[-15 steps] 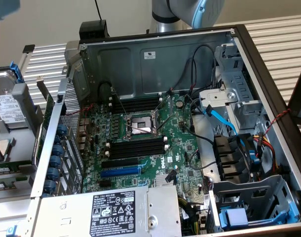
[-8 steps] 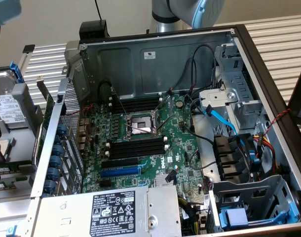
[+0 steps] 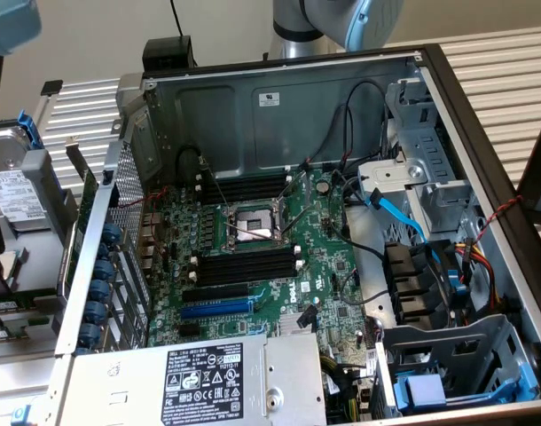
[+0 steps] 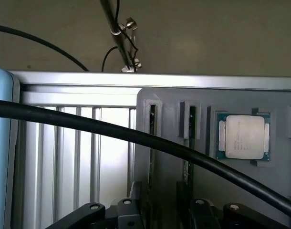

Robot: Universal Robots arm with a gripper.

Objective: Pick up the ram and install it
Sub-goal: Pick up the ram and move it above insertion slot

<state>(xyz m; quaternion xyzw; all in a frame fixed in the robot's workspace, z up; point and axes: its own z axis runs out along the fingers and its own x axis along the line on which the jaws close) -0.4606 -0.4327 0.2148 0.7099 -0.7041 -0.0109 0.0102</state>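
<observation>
Black cable (image 4: pixel 136 136): crosses nearest the lens. Gripper (image 4: pixel 158 193): fingers (image 4: pixel 136 200) apart, holding nothing. Ram (image 4: pixel 152 125): thin green stick standing on edge in a slot of the grey holder (image 4: pixel 207 98), just beyond the fingers, in line with their gap, not touched. Second stick (image 4: pixel 191 125): next slot along. Processor (image 4: pixel 243 136): same holder. Computer case (image 3: pixel 279 124): open, motherboard exposed.

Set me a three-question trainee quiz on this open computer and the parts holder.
1. True or false: black slots flank the CPU socket on two opposite sides.
2. The processor chip rests in: A) the grey holder, B) the CPU socket, C) a drive bay.
3. Fill in: the lone coloured slot near the power supply is ____.
Key: 1 true; 2 A; 3 blue.
</observation>
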